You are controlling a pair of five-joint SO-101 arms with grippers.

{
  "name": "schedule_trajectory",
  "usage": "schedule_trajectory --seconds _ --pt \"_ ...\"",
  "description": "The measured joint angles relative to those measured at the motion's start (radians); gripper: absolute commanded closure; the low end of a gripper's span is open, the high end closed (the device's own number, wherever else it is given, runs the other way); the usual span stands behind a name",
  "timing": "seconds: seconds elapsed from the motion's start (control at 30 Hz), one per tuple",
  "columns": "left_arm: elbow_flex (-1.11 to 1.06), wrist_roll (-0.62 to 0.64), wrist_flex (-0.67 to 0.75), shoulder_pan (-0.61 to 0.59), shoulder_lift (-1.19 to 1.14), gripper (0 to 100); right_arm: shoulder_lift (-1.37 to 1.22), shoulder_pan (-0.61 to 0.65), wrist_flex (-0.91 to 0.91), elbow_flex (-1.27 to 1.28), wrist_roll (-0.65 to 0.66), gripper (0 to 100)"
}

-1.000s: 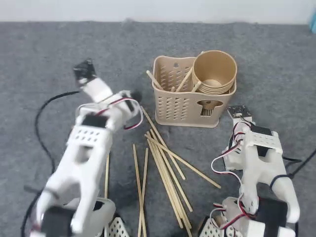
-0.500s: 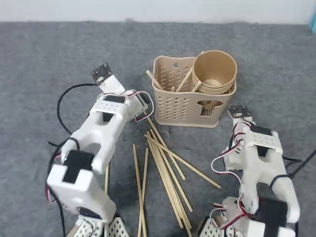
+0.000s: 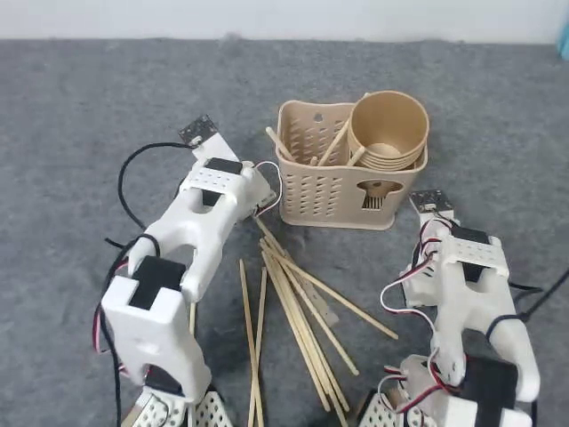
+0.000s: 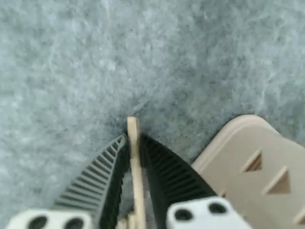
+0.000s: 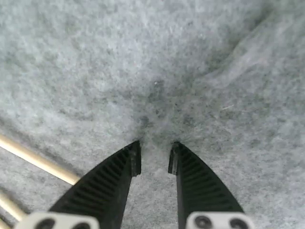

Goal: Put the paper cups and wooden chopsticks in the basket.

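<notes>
Along left end effector (image 4: 134,140): chopstick (image 4: 136,172) (tip-forward)

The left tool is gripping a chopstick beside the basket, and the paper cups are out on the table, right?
No. The left tool grips a chopstick beside the basket, but the paper cups sit inside the basket, as the high view shows.

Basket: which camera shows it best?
The high view: the whole basket is visible from above, with paper cups and some chopsticks inside. The left wrist view catches one corner of it.
</notes>
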State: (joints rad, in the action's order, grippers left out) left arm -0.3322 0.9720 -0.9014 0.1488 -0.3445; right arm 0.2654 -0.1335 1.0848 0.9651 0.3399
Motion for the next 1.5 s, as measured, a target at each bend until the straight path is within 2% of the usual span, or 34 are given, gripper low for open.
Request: schedule_trajectory --seconds 0.4,0.93,1.07,1.27,1.5 --pt "0.025 0.000 -0.072 -0.021 0.000 99 0.000 -0.012 0.014 -0.003 0.035 90.5" --pt "0.278 0.000 -0.092 -0.255 0.021 99 0.000 -0.012 0.025 -0.003 0.046 90.5" --pt "0.278 -0.017 -0.092 -0.276 0.166 99 0.000 -0.012 0.025 -0.003 0.046 90.5" --pt "0.278 -0.129 -0.092 -0.287 0.488 99 0.000 -0.012 0.025 -0.003 0.046 90.5" --pt "0.278 -0.367 0.066 -0.288 0.844 99 0.000 -0.012 0.025 -0.003 0.046 90.5"
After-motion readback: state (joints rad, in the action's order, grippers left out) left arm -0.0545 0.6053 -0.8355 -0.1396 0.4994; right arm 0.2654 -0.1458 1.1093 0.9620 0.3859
